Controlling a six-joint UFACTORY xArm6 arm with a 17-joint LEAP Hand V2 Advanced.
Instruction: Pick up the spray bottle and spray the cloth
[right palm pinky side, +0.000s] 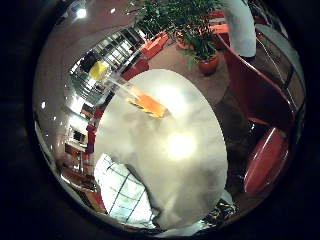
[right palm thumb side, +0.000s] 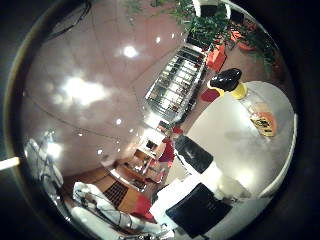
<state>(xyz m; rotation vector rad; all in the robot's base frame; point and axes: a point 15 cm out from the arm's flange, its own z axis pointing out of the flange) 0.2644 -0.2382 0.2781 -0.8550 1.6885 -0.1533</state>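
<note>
The clear spray bottle with yellow collar (right palm thumb side: 250, 107) stands on the round white table (right palm pinky side: 165, 200). Only the little-finger view shows the checked cloth (right palm pinky side: 125, 192); only the thumb view shows the black-and-white hand (right palm thumb side: 200, 200), fingers apparently relaxed, holding nothing.

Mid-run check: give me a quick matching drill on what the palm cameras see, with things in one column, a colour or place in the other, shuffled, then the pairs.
Things:
1. spray bottle
2. cloth
3. chair
4. potted plant

Descriptions:
A. red, beside the table
B. white with a dark grid, lying at the table's edge
C. on the floor, beyond the table
D. clear body with an orange label and yellow collar, on the white round table

Pairs: 1-D, 2-B, 3-A, 4-C
</note>
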